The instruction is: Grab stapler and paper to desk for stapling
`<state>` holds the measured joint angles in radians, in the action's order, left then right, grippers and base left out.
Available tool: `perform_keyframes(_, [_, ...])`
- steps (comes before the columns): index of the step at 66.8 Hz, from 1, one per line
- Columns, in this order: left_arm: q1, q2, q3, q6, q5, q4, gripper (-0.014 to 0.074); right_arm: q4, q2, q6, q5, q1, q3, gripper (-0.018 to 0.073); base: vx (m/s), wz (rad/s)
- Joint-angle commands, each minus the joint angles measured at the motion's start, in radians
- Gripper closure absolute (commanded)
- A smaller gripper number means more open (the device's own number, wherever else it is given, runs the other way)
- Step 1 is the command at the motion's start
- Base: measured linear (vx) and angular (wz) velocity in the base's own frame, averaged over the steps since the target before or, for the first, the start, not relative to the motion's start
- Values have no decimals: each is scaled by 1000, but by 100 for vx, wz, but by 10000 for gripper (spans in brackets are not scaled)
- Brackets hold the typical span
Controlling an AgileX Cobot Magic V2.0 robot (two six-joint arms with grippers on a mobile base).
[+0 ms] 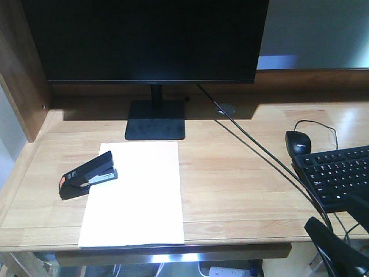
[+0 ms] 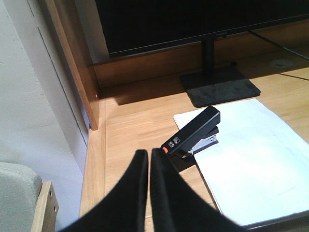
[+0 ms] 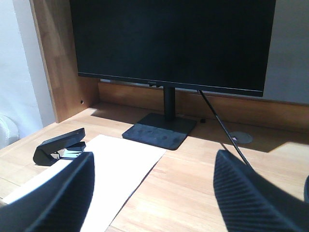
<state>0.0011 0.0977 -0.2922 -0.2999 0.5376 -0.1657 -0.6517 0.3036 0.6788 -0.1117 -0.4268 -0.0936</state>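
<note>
Item one, the bench (image 1: pixel 242 173): light jointed planks, a raised side panel at its left edge. Item two, the paper (image 1: pixel 135 193): one white sheet lying flat at about 7 o'clock from the monitor base (image 1: pixel 155 120), its near edge at the bench's front lip. Item three, the stapler (image 1: pixel 89 175): black, orange-red patch at its tail, resting at the sheet's 9 o'clock edge with its nose over the paper's margin and its tail on bare wood. Left fingers (image 2: pixel 148 159): pressed together, empty, hanging just short of the stapler's tail in the left wrist view. Right fingers (image 3: pixel 154 179): spread wide, empty, well apart from both items. Mouse (image 1: pixel 298 141) and keyboard (image 1: pixel 340 173) sit at 3 o'clock, clear of the work. My reading — both items are delivered and what remains is the press itself. To do it well I would bring the left fingers straight down on the stapler's top near its nose, not its tail, so it does not tip; I cannot tell whether the sheet's edge is actually seated inside the mouth, so I would check that first — and steady the paper with the right arm.
</note>
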Motion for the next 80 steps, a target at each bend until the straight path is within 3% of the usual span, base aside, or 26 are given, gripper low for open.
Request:
perform_keyframes(1, [-4,14,-24,11,-73,-16,603,-3,7,0,-59,6,-28,62,0,0])
perform_keyframes(47, [-4,14,-24,11,-73,-16,603,-6,7,-37,-57,7,-28,75,0,0])
perform_keyframes(58, [-4,14,-24,11,-73,-16,603,-6,7,-49,-64,7,-28,230,0,0])
perform_keyframes(70, [-4,14,-24,11,-73,-16,603,-6,7,-50,-66,7,-28,574,0,0])
perform_keyframes(80, [-4,14,-24,11,-73,-16,603,-3,7,-52,-64,7,-28,570,0,0])
